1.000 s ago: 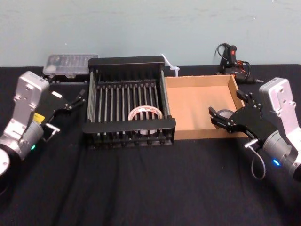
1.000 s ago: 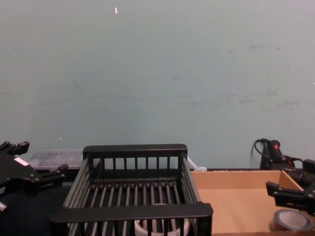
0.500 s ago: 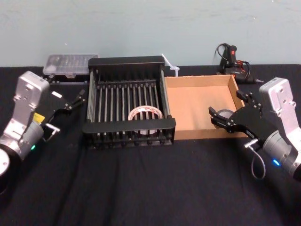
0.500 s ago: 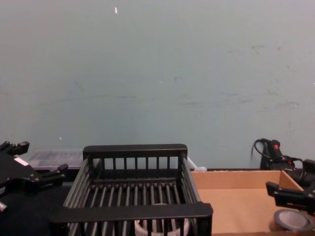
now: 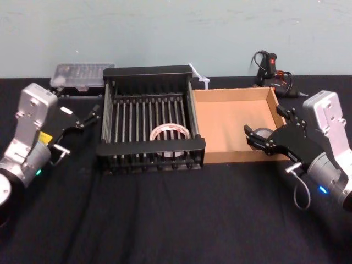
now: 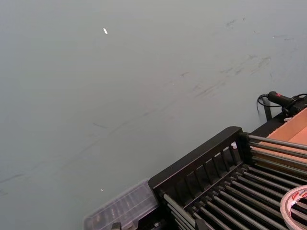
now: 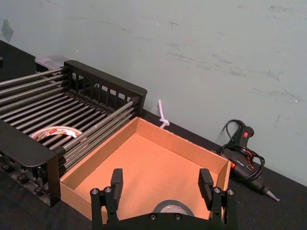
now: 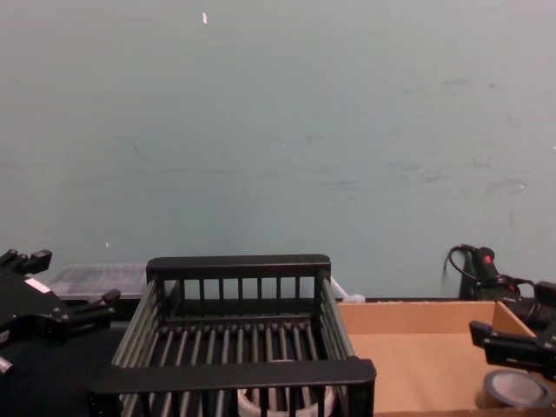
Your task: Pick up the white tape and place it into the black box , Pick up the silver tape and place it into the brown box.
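Note:
The white tape (image 5: 169,132) lies flat on the bars inside the black box (image 5: 151,147); it is also seen as the white tape (image 7: 53,132) and, at the edge of the left wrist view, the white tape (image 6: 295,205). The silver tape (image 5: 264,132) rests on the floor of the brown box (image 5: 225,118) near its front right corner. My right gripper (image 7: 161,184) hangs open over that corner. The silver tape (image 7: 173,208) lies well below its spread fingers, with no contact showing. My left gripper (image 5: 88,117) is open beside the black box's left side, holding nothing.
A clear plastic case (image 5: 82,74) sits behind the black box at the back left. A black glue gun (image 5: 272,69) with its cord lies behind the brown box. A white plastic strip (image 5: 199,76) pokes up between the boxes. Black cloth covers the table's front.

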Robot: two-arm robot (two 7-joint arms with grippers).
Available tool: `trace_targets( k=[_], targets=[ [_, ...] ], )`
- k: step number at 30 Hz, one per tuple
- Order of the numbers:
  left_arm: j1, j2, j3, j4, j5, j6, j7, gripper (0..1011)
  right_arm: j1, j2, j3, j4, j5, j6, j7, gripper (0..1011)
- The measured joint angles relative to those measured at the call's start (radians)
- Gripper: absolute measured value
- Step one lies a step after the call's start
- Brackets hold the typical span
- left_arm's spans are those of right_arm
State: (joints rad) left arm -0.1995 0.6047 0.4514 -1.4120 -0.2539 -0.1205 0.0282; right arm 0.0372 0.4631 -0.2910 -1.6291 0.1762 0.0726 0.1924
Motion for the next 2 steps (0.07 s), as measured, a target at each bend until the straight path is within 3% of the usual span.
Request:
trace_targets(
  k=[2],
  targets=[
    [0.000, 0.000, 0.000, 0.000, 0.000, 0.000, 0.000, 1001, 0.000, 0.000, 0.000, 0.000, 0.000, 0.000, 0.000, 1002]
  ],
)
